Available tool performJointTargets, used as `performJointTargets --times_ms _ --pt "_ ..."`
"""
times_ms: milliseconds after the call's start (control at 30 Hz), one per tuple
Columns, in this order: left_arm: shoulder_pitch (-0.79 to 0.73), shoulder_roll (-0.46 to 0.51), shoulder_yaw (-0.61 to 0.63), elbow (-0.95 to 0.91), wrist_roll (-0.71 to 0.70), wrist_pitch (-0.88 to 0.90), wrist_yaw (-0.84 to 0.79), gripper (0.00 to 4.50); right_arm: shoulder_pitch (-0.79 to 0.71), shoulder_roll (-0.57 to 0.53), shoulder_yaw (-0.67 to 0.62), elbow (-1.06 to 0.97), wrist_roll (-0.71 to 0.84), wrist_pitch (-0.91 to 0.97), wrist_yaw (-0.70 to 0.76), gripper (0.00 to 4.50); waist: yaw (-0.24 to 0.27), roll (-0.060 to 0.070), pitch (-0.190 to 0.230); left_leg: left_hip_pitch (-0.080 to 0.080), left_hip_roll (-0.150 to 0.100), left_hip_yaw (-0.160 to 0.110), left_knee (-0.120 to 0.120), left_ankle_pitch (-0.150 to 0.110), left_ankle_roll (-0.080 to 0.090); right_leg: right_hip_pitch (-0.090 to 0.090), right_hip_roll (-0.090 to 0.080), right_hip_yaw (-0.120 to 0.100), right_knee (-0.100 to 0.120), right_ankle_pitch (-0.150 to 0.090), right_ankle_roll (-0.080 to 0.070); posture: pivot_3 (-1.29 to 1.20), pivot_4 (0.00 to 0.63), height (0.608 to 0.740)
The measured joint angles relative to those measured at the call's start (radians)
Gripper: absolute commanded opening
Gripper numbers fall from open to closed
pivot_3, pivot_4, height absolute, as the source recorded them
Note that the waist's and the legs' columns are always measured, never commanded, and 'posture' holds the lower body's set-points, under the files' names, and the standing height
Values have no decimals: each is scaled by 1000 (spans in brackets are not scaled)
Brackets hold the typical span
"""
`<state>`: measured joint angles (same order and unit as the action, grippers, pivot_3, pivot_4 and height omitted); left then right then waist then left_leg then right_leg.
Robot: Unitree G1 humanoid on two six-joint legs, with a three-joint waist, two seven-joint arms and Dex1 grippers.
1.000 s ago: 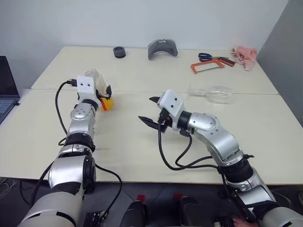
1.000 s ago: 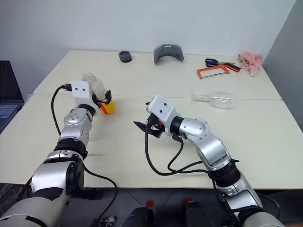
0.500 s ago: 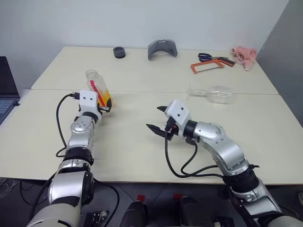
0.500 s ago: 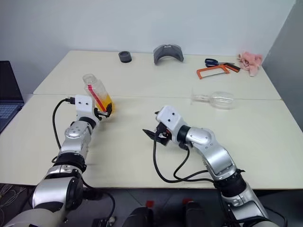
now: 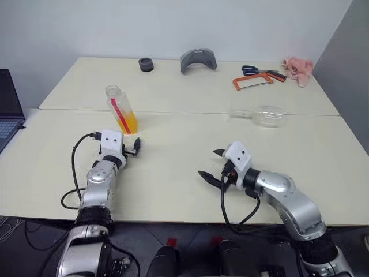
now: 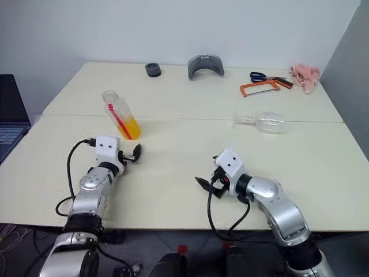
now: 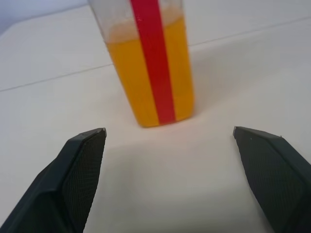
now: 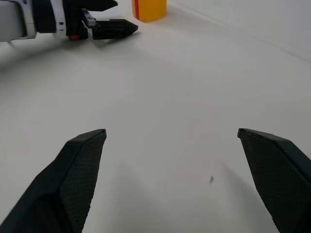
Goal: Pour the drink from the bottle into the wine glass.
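Note:
The bottle stands upright on the table's left side, clear with a red stripe, and the orange drink fills its lower part. No cap shows on its top. My left gripper hovers low over the table just short of the bottle, open and empty; the left wrist view has the bottle straight ahead between its fingers. The wine glass lies on its side at the right. Near the front edge my right gripper is open and empty, aimed leftward.
Along the far side lie a black ring, a grey curved part, blue-handled scissors, an orange hacksaw and a pink toy. A laptop sits at the left edge. A seam joins two tabletops.
Both arms have sunk and drawn back toward the near edge. The left gripper has come away from the bottle, which stays standing. The right gripper has shifted right and opened a little wider.

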<state>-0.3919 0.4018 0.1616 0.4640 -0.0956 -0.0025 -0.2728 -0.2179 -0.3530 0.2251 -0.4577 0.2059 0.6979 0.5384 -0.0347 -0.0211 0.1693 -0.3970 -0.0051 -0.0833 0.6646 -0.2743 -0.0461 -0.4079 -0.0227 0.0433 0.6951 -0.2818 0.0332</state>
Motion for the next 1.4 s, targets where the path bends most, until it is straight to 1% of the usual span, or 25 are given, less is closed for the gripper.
performJointTargets --times_ms 67,167,367,400,433,500,567,633,700,800,967,1033,1167,1400 --pt "59 -6 -3 -85 -16 29 -27 4500 29 35 -40 0 12 30 -49 4485 1 0 0 1 0 0 0 0 0 1 0 0 -1 0 0 0 150 740" --pt "113 -14 -8 -163 -31 58 -54 4500 42 96 -110 0 43 76 -110 4485 3 0 0 2 0 1 0 0 0 3 0 1 -1 0 0 0 150 740" --pt "158 -14 -28 -224 -39 65 -112 4500 26 268 -239 12 106 163 -266 4485 3 1 -1 3 -1 1 0 0 0 3 0 1 -1 0 0 0 150 740" --pt "161 -12 -35 -228 -40 61 -126 4500 13 301 -261 25 121 179 -294 4485 3 1 -1 3 -1 1 0 0 0 3 0 1 -1 0 0 0 150 740" --pt "163 -7 -46 -230 -41 53 -157 4500 -13 359 -302 46 143 197 -331 4485 3 1 -1 3 -1 1 -1 0 0 3 0 1 -1 0 0 0 150 740" --pt "166 17 -88 -232 -37 7 -234 4500 -67 436 -372 86 191 224 -389 4485 2 1 -1 3 -1 1 -1 0 0 3 1 1 -1 0 0 0 150 740" --pt "163 32 -127 -235 -40 -22 -314 4500 -131 481 -436 133 235 233 -438 4485 2 1 -1 3 -1 2 -1 0 0 3 0 1 -1 0 0 0 150 740" --pt "155 35 -134 -229 -56 -20 -367 4500 -181 513 -496 187 269 223 -490 4485 2 1 -1 3 -1 2 -1 0 0 3 1 1 -1 0 0 0 150 740" --pt "127 56 -160 -223 -57 -32 -429 4500 -226 512 -542 267 301 195 -542 4485 3 1 -1 3 -2 2 -1 0 0 3 1 1 -1 0 0 0 150 740" --pt "58 90 -175 -212 -63 -45 -523 4500 -288 504 -645 402 357 116 -617 4485 1 1 0 3 -2 4 -1 0 0 3 1 1 -1 0 0 0 150 740" --pt "-51 115 -179 -195 -99 -24 -643 4500 -424 487 -727 605 432 -39 -676 4485 -16 2 0 3 -2 6 -2 0 0 2 3 1 0 0 0 0 150 740" --pt "-74 120 -189 -184 -102 -16 -679 4500 -484 484 -757 690 470 -94 -680 4485 -28 2 0 4 -2 5 -3 0 0 1 4 1 1 0 0 0 150 740" --pt "-102 121 -198 -179 -102 0 -701 4500 -595 480 -794 875 517 -179 -677 4485 -39 3 0 4 -1 5 -3 0 0 1 4 1 1 -1 -1 0 150 740" --pt "-116 121 -203 -202 -102 47 -700 4500 -767 445 -861 1237 532 -379 -632 4485 -47 3 1 3 -1 4 -3 0 0 1 3 1 1 -1 -1 0 150 740"
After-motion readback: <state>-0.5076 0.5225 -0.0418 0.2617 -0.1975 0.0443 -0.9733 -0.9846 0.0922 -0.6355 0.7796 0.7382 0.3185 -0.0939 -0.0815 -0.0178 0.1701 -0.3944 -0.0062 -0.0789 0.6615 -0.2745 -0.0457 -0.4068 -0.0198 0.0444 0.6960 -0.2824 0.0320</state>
